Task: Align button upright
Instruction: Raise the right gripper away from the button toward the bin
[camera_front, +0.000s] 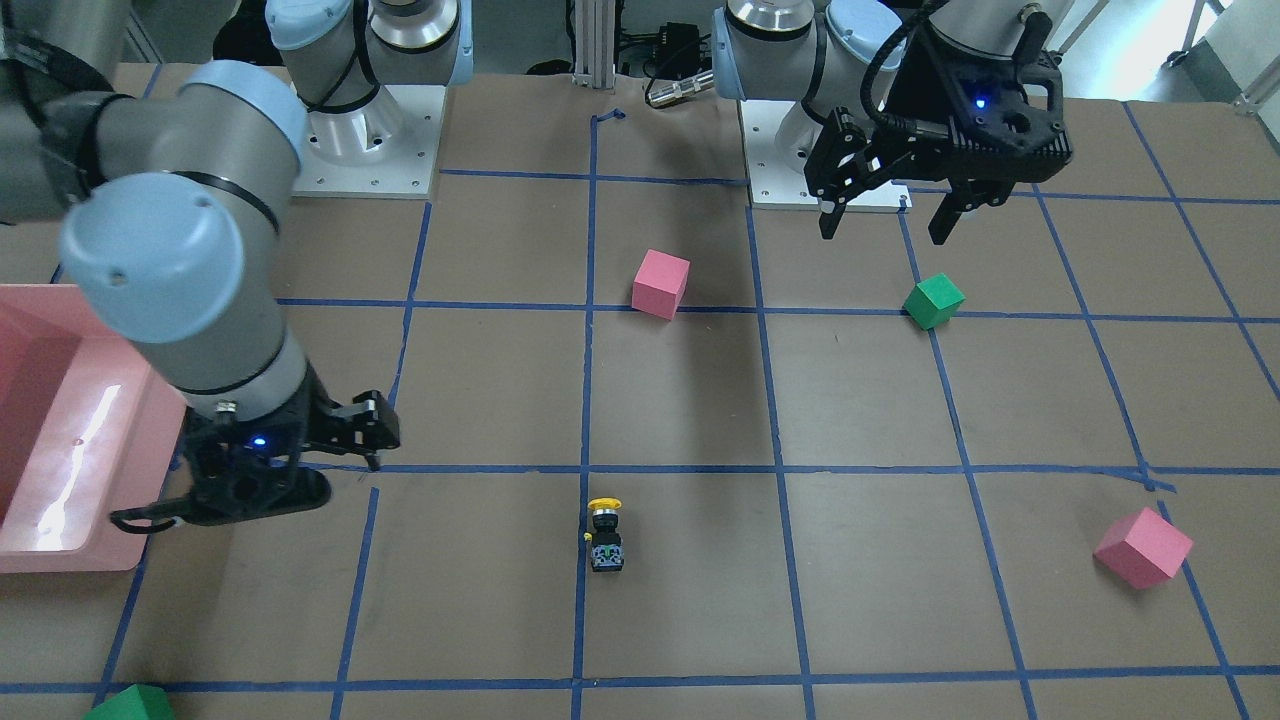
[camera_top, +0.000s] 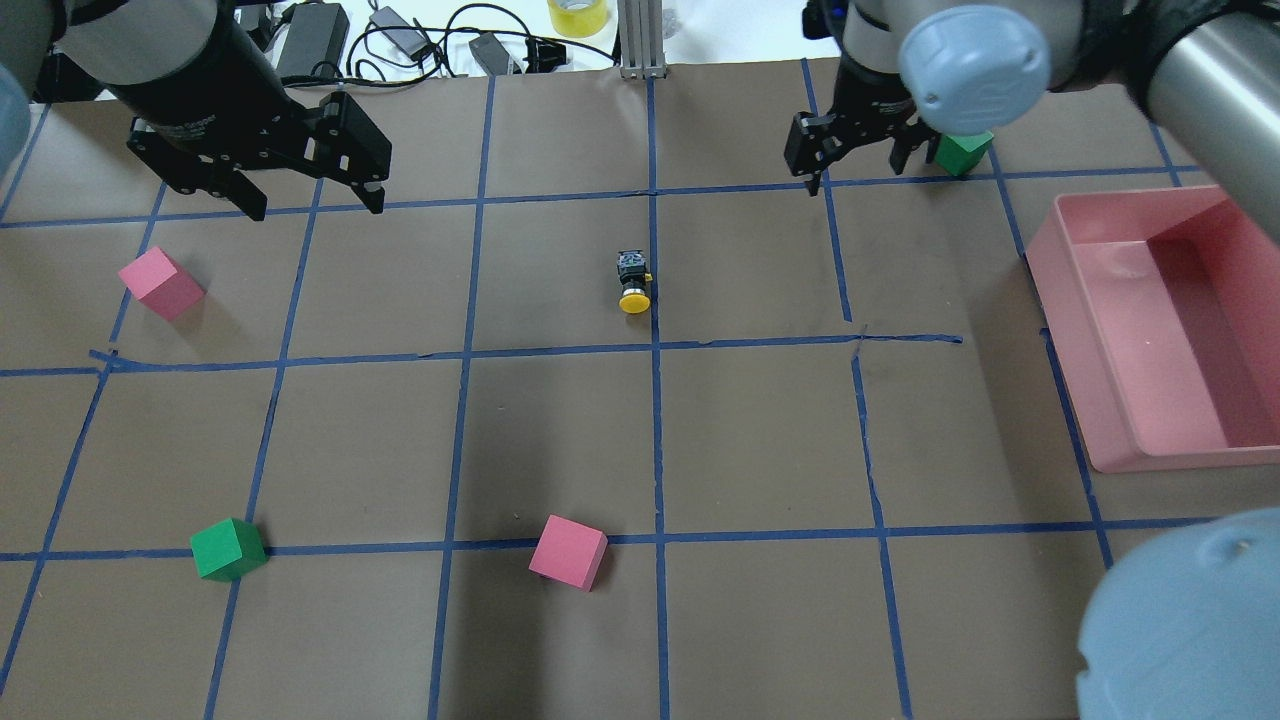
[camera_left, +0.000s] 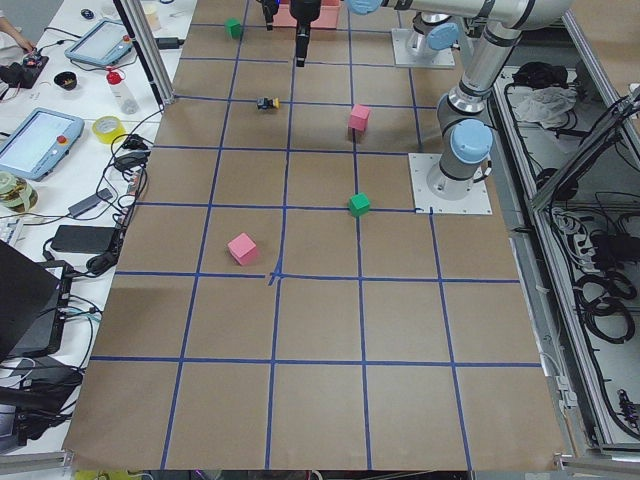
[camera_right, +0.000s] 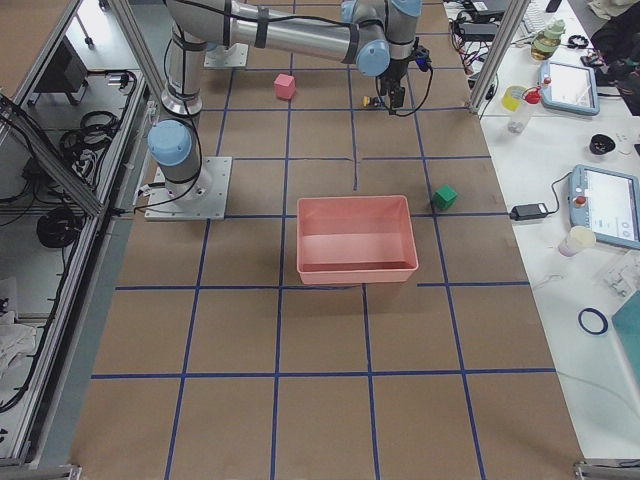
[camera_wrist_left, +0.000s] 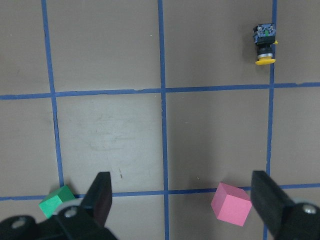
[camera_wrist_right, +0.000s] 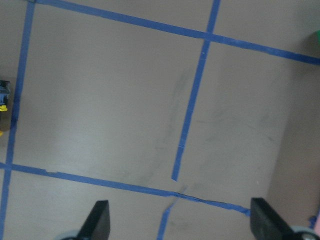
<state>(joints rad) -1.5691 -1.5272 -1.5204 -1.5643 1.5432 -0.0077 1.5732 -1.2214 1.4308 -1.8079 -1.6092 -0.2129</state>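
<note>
The button (camera_top: 633, 282) lies on its side on the brown table next to a blue tape line, its yellow cap pointing toward the robot's base. It also shows in the front view (camera_front: 605, 535), the left wrist view (camera_wrist_left: 265, 45) and at the left edge of the right wrist view (camera_wrist_right: 4, 107). My left gripper (camera_top: 315, 208) is open and empty, raised above the table, well to the button's left (camera_front: 884, 233). My right gripper (camera_top: 858, 165) is open and empty, to the button's right and farther out (camera_front: 350, 450).
A pink bin (camera_top: 1040, 250) stands at the right. Pink cubes (camera_top: 160, 283) (camera_top: 568, 552) and green cubes (camera_top: 228, 549) (camera_top: 962, 153) are scattered on the table. Blue tape lines grid the surface. Cables lie past the far edge.
</note>
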